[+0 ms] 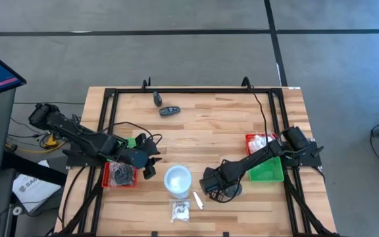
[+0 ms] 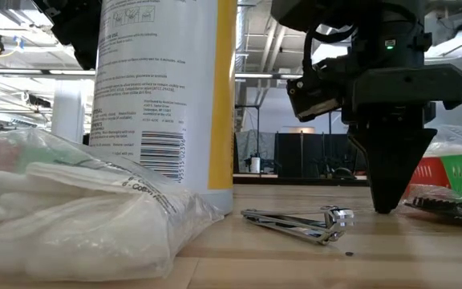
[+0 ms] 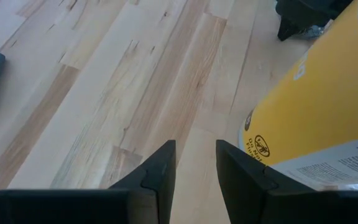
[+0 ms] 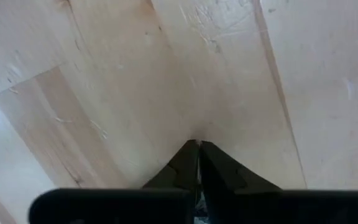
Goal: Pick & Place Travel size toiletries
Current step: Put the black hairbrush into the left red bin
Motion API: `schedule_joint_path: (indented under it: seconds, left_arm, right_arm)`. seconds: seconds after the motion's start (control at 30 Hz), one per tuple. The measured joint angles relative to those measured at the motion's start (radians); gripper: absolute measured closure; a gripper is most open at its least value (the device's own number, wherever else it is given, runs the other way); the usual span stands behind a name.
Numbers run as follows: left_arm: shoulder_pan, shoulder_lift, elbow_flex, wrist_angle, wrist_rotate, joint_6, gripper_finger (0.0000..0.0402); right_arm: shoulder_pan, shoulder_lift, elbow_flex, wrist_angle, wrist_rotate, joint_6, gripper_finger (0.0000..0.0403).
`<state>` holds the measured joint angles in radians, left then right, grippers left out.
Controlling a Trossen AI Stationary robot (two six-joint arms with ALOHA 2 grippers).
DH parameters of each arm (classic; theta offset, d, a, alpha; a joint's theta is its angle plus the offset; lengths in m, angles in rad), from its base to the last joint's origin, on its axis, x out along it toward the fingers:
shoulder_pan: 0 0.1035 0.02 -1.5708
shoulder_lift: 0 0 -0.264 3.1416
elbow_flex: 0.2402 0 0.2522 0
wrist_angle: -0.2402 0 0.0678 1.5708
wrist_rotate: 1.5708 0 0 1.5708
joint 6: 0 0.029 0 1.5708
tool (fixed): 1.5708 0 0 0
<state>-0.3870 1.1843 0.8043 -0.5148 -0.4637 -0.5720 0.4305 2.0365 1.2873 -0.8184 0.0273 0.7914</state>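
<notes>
My right gripper (image 1: 210, 185) (image 2: 385, 207) points straight down, shut, with its tips at the tabletop. Close beside it lies a clear wrapper with a black disc (image 1: 228, 192) (image 2: 451, 207). A silvery nail clipper (image 1: 198, 200) (image 2: 299, 223) and a clear bag of white pieces (image 1: 180, 210) (image 2: 70, 217) lie flat near the front edge. Two small dark oblong pieces (image 1: 170, 110) lie at the far side. My left gripper (image 1: 150, 164) (image 3: 194, 165) hangs open above bare wood beside the tall white and yellow container (image 1: 177, 179) (image 3: 309, 112), holding nothing. My right gripper comes from above, pointing down, and its shut fingertips (image 2: 385, 210) (image 4: 197, 148) meet the wooden tabletop. No item shows between them in the right wrist view. I cannot tell whether they have caught the edge of the wrapper beside them.
A red tray (image 1: 119, 175) with black items sits at the left by my left arm. A red tray (image 1: 258, 141) with white pieces and a green tray (image 1: 268, 171) sit at the right under my right arm. The tall container stands between the two grippers.
</notes>
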Motion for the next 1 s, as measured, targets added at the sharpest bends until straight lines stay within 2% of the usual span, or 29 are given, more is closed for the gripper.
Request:
schedule_joint_path:
  seconds: [0.63, 1.0]
  left_arm:
    - [0.0, 0.0, 0.0, 0.0, -0.002, 0.0, 0.0297]
    - [0.0, 0.0, 0.0, 0.005, -0.008, 0.0, 0.0297]
  right_arm:
    - [-0.013, -0.026, 0.031, -0.034, 0.033, -0.058, 0.0403]
    - [-0.066, -0.076, 0.033, -0.035, 0.051, -0.148, 0.0403]
